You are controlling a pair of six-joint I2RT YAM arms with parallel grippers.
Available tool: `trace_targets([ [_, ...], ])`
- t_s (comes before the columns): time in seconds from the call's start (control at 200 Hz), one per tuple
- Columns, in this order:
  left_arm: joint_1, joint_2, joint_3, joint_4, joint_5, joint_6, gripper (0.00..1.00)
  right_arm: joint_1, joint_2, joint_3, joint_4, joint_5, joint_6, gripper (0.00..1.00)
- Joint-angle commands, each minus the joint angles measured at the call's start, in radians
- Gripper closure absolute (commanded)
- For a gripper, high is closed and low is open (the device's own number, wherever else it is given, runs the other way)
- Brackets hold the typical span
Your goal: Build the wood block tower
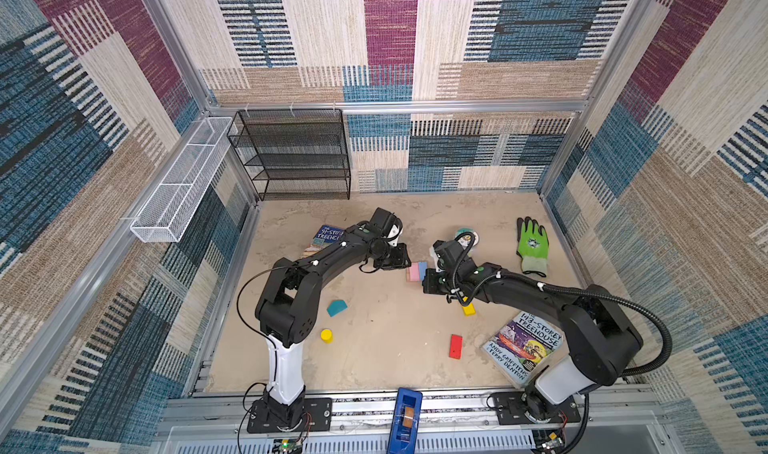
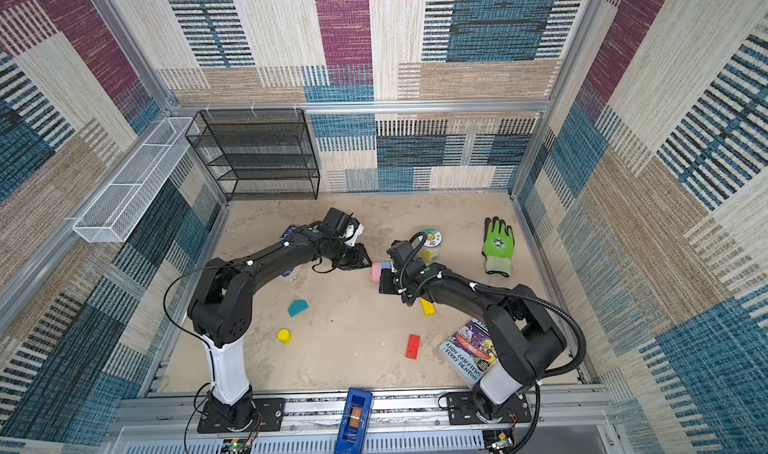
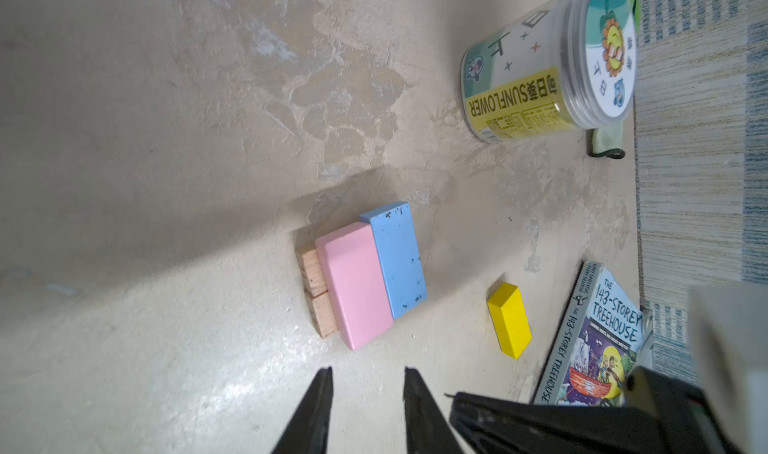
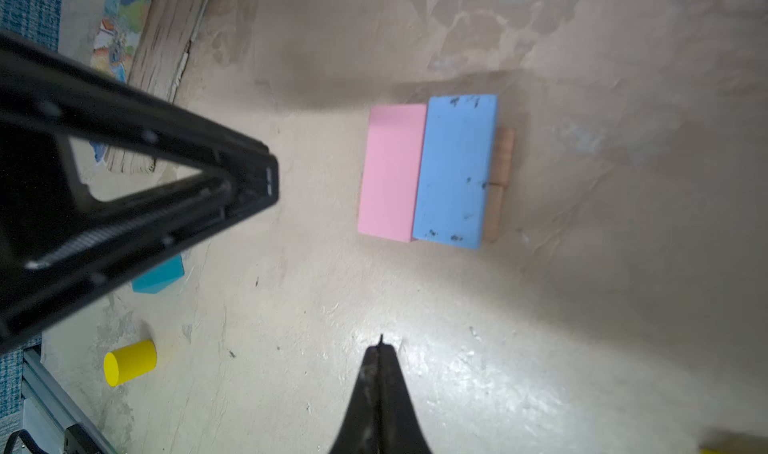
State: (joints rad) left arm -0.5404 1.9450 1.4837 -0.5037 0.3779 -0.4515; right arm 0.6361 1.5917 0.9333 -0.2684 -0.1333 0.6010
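- Wood-block tower (image 1: 417, 271) stands low between both arms: a pink painted slab (image 3: 357, 286) and a light blue slab (image 3: 397, 261) lie side by side on two plain wooden slabs (image 3: 318, 294).
- Spread and empty, the left gripper (image 3: 369, 373) is near the pink painted slab.
- Pressed together and empty, the right gripper (image 4: 380, 348) is near the stack.
- Apart on the beige table (image 1: 374, 369) lie a yellow rectangular block (image 3: 509, 319), a red block (image 1: 455, 346), a teal house-shaped piece (image 1: 336, 307) and a yellow cylinder (image 1: 326, 335).

Smooth, matt-painted pink block (image 3: 357, 286) and light blue block (image 3: 397, 261), its paint flecked with dark chips, sit on two bare, open-grained plain wood blocks (image 3: 318, 294) just ahead of the matt black left end effector (image 3: 368, 373). The desk (image 3: 166, 182) looks rough and mottled like plaster, shiny in patches. Farther ahead is a clear plastic jar (image 3: 540, 70) with a glossy label.
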Motion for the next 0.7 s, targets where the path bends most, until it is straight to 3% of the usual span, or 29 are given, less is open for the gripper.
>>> trace_targets([
  [0.0, 0.011, -0.034, -0.030, 0.033, -0.026, -0.023, 0.66, 0.034, 0.019, -0.023, 0.075, 0.043, 0.078, 1.00],
  [0.696, 0.066, -0.070, -0.102, 0.095, 0.006, -0.061, 0.67, 0.077, 0.119, 0.017, 0.103, 0.150, 0.166, 1.00],
])
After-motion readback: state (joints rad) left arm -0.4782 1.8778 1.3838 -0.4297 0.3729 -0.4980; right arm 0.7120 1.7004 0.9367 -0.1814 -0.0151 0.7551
